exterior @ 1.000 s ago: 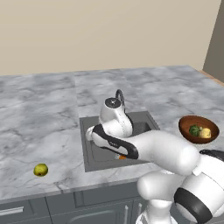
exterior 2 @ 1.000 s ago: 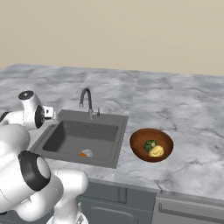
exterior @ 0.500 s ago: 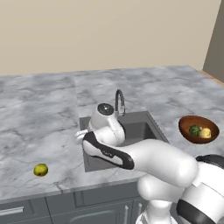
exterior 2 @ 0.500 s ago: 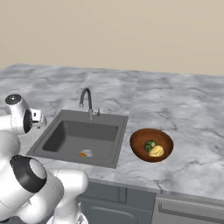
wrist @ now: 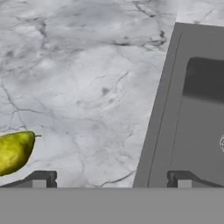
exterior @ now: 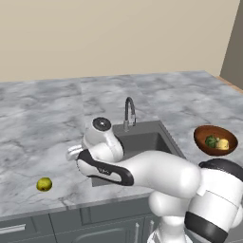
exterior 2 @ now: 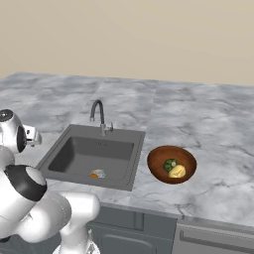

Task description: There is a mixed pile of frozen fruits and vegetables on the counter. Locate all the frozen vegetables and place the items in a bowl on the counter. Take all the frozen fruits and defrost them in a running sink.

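My gripper (wrist: 111, 180) is open, its fingertips (wrist: 41, 179) wide apart with nothing between them, over the counter (wrist: 87, 65) just left of the sink (wrist: 201, 118). The yellow-green fruit (wrist: 13, 151) lies on the stone beyond the left fingertip in the hand view. From the left base it is the fruit (exterior: 44, 184) near the counter's front edge, left of the arm's wrist (exterior: 100, 140). A small orange ball (exterior 2: 94, 174) rests on the sink floor (exterior 2: 82, 154). The reddish-brown bowl (exterior 2: 186, 159) holds the broccoli (exterior 2: 170, 163) and the potato (exterior 2: 177, 171).
The curved faucet (exterior 2: 98, 113) stands at the back of the sink. My white arm (exterior: 156, 173) reaches across the sink's front rim. Grey marbled counter (exterior: 42, 118) stretches wide to the left and behind; its front edge (exterior: 47, 204) runs close to the fruit.
The arm has swung left, from above the sink basin to over the counter beside the sink, nearer the yellow-green fruit. The jaws have stayed open.
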